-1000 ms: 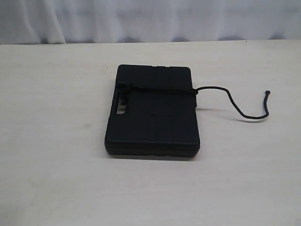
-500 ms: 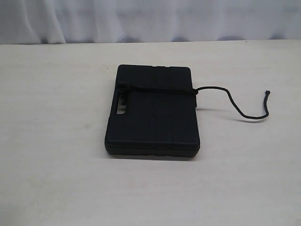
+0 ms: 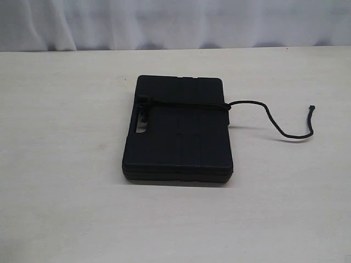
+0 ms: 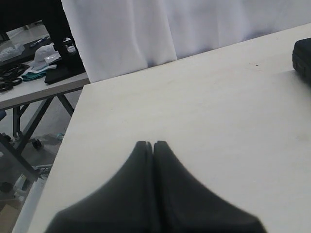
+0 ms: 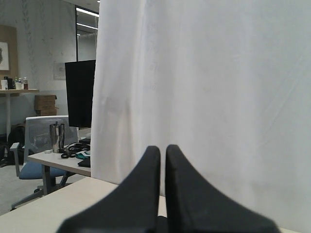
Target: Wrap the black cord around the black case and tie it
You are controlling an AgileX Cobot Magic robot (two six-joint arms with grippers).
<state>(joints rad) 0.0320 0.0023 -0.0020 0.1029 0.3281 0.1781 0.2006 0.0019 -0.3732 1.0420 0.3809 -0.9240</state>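
The black case (image 3: 178, 131) lies flat in the middle of the pale table (image 3: 66, 164), its handle slot on the left edge. The black cord (image 3: 186, 104) crosses the lid near the far end and passes by the handle slot. Its loose tail (image 3: 285, 129) trails off to the right on the table and ends in a frayed tip. Neither gripper shows in the exterior view. My left gripper (image 4: 153, 144) is shut with nothing in it, low over bare table, and a corner of the case (image 4: 302, 58) shows far off. My right gripper (image 5: 163, 149) is shut and empty, pointing at a white curtain.
A white curtain (image 3: 175, 22) hangs behind the table's far edge. In the left wrist view the table's side edge (image 4: 68, 131) drops off to the floor, with another cluttered table (image 4: 34, 73) beyond.
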